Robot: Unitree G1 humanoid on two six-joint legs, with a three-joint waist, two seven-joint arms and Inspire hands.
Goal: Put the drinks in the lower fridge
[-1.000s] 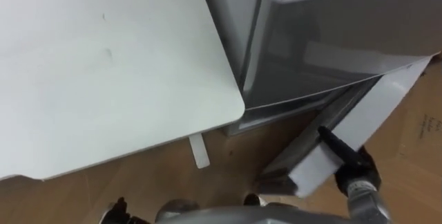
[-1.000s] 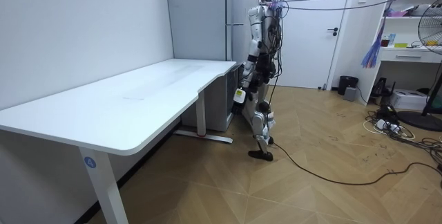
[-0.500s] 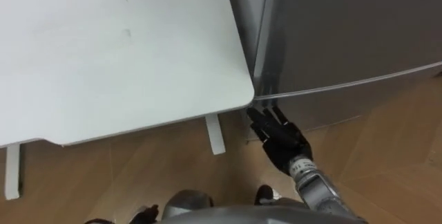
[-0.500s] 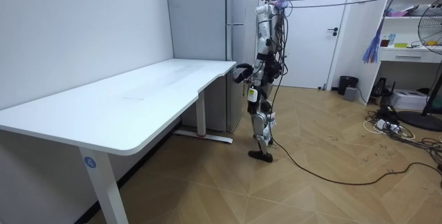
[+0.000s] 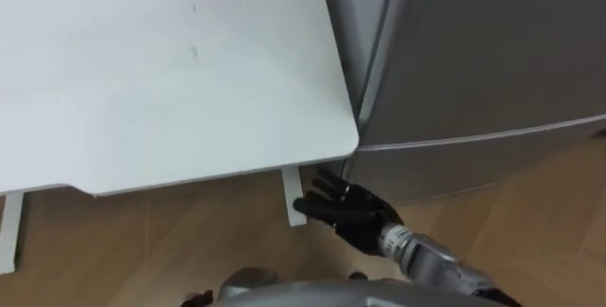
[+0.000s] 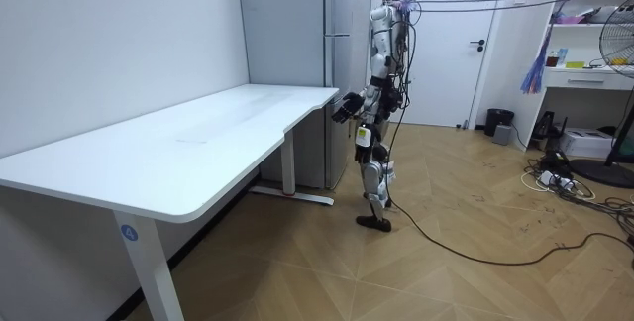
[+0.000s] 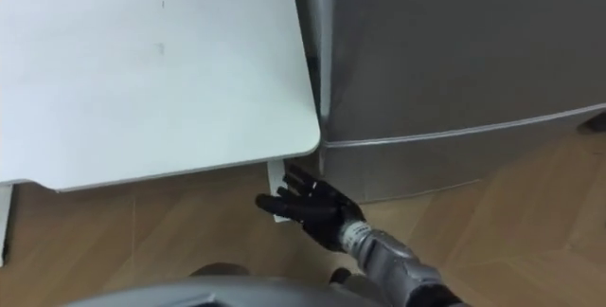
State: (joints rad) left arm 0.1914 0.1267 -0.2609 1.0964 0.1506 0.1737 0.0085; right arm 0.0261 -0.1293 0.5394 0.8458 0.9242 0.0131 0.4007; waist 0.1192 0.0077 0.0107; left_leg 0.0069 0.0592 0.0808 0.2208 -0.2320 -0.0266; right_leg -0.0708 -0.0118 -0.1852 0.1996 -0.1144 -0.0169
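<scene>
Fridge (image 5: 492,70), one; desk (image 5: 161,70), one; right hand (image 5: 350,210)

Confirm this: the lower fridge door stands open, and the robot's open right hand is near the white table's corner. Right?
Not quite. The lower fridge door is shut, flush with the door above it, as the left eye view shows. The rest holds: the open right hand is near the white table's corner.

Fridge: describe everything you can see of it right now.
The fridge is tall, grey and metallic-looking, with an upper, a middle and a lower door split by two horizontal seams; all are shut. It stands upright on the wood floor, close beside the white table's corner. The open right hand hovers by its lower left corner, apparently not touching.
</scene>
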